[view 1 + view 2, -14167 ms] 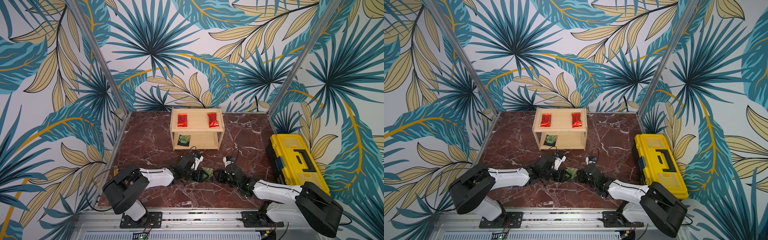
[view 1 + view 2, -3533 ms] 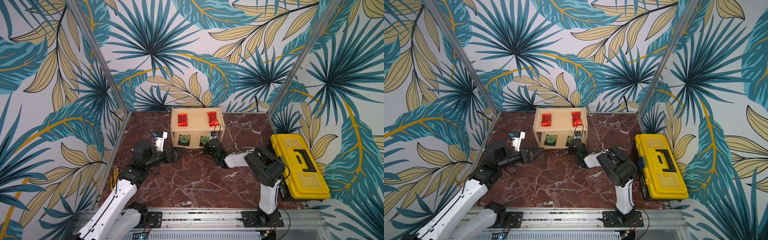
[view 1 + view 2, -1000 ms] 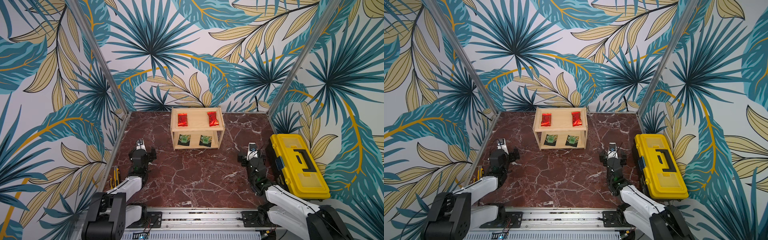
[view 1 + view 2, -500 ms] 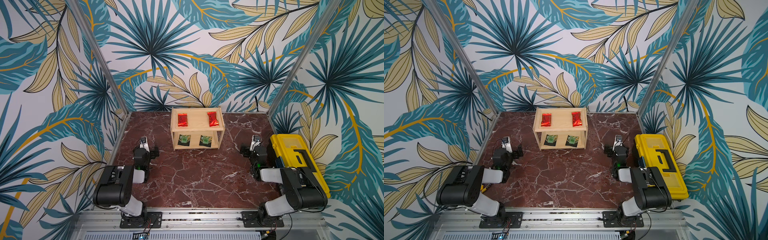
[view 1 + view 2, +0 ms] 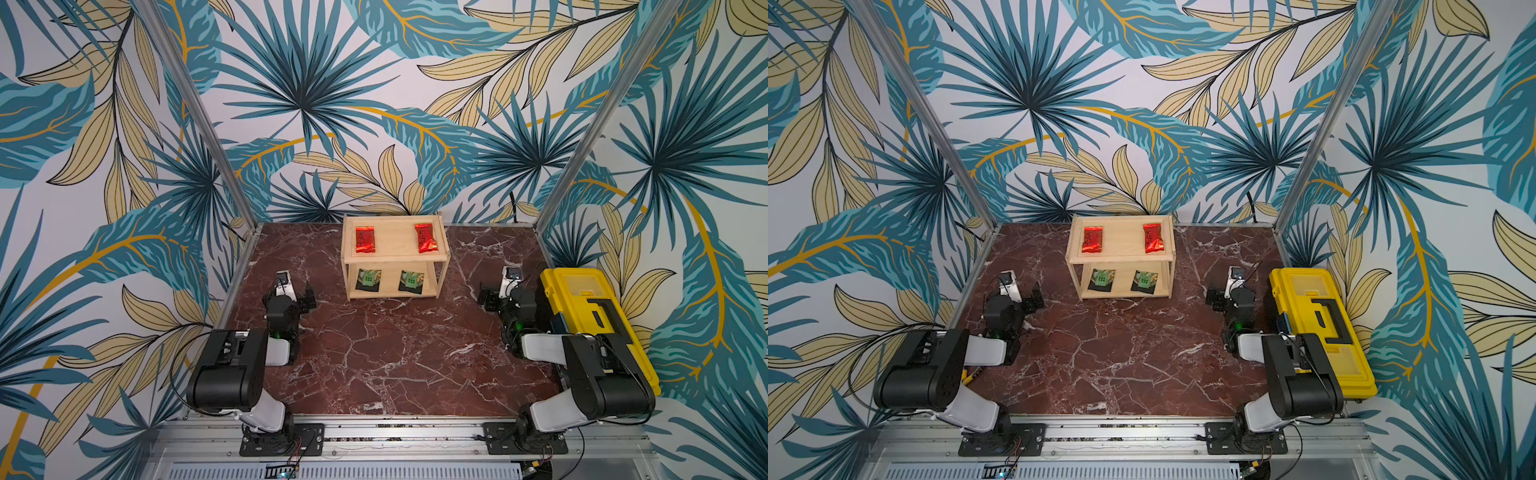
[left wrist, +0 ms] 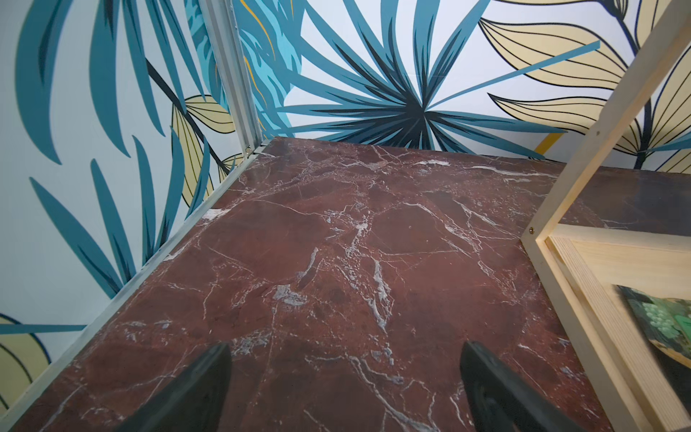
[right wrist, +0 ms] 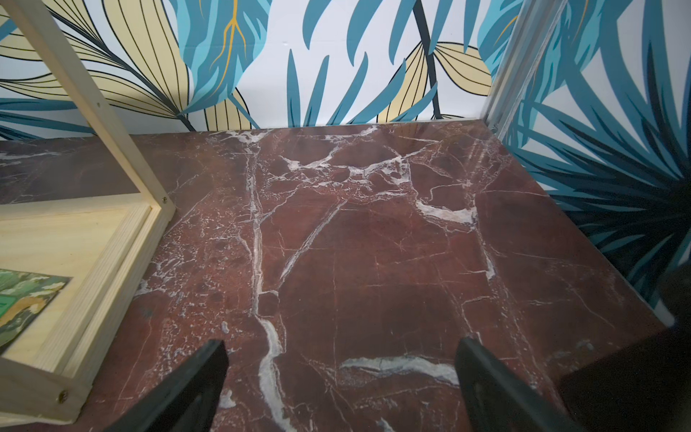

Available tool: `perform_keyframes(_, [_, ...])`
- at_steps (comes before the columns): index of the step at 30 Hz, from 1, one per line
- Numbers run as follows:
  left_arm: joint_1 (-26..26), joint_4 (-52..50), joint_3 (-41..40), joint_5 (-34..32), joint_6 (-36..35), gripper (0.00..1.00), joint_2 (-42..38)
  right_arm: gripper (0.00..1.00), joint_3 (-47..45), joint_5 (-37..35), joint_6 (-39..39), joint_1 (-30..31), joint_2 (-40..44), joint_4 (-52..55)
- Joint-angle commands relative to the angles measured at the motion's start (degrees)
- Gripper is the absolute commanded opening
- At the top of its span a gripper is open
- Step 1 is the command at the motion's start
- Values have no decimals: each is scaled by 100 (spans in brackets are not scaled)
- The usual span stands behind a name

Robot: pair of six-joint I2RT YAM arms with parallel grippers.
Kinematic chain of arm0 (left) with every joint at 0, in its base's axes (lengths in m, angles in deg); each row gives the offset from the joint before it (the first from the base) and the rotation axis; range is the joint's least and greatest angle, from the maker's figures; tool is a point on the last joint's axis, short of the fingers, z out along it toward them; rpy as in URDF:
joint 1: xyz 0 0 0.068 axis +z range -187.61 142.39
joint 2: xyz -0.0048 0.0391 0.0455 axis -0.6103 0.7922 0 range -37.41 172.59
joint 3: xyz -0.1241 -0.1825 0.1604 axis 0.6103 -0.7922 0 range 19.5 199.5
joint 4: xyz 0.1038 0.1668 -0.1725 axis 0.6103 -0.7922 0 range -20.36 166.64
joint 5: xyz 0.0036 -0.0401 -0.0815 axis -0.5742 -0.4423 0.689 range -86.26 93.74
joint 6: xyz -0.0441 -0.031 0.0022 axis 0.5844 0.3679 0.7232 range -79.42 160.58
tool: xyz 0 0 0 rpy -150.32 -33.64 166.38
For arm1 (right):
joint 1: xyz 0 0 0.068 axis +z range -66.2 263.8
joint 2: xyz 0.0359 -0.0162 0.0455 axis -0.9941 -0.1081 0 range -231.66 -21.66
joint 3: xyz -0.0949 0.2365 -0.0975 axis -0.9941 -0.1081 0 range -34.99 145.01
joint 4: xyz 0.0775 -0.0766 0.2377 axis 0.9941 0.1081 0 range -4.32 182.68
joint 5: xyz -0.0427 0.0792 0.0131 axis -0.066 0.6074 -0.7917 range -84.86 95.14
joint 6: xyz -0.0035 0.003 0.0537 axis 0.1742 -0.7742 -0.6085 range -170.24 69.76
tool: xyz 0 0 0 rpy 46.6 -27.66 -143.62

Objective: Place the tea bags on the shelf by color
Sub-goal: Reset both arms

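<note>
Walls (image 5: 307,83) papered with teal and sand-yellow palm leaves on white fill the upper frame and both sides in both top views. Two grey metal posts (image 5: 200,112) slant down to a dark red, white-veined marble floor (image 5: 395,353) at lower centre. A yellow toolbox (image 5: 582,299) lies at its right edge.

I am holding my right tool (image 7: 341,348) spread wide above the red marble desk (image 7: 374,243); beside it, the lower board of the shelf (image 7: 93,262) is carrying a green-and-gold tea bag (image 7: 22,295).
</note>
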Motion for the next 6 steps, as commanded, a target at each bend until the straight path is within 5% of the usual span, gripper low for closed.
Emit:
perform_keyframes(1, [13,149,62,-87,21,100,23,99,87,11,72,61,-27,169])
perform_keyframes(6, [12,167,45,-75,19,100,19,99,-109,-2,62,62,77,-109])
